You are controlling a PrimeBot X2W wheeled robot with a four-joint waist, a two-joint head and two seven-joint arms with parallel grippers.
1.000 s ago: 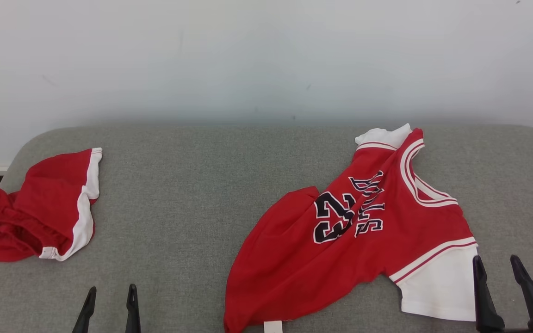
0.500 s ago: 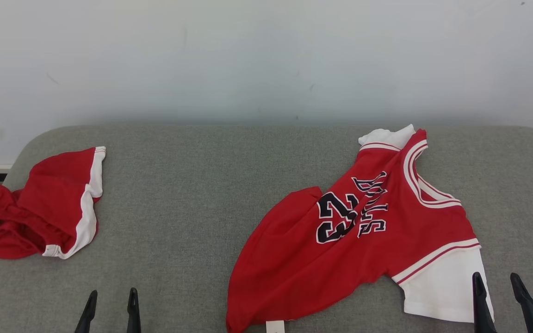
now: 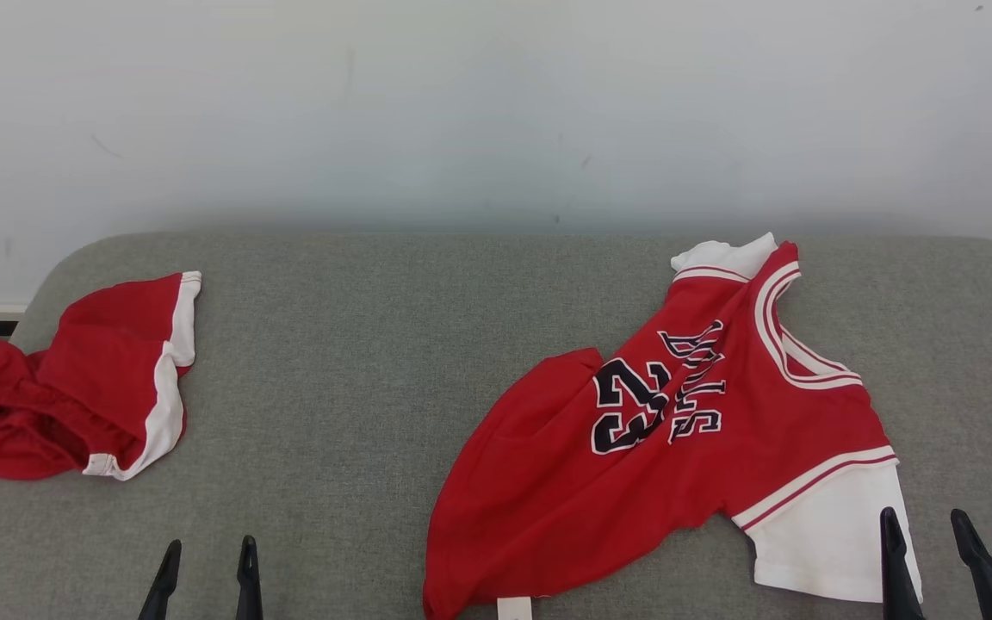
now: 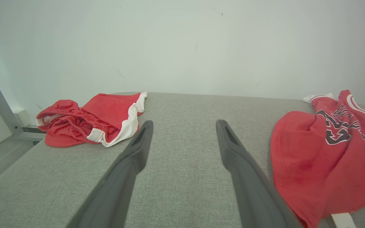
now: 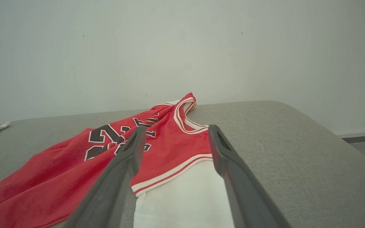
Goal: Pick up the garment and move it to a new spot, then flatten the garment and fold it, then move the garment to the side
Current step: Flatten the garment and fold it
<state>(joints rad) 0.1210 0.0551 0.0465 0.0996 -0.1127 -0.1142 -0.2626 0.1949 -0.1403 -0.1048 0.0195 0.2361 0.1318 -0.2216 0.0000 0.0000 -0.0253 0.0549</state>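
Nothing of the fold looks done yet.
Rumpled and unfolded, the jersey (image 3: 651, 465) lies on the right half of the grey cushion (image 3: 375, 344); left gripper (image 3: 209, 544) and right gripper (image 3: 924, 514) both gape empty, the left over bare cushion, the right by the white sleeve.

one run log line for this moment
jersey crumpled, unfolded | left gripper open, empty | right gripper open by white sleeve | shorts left

Bright, even light; sharp focus
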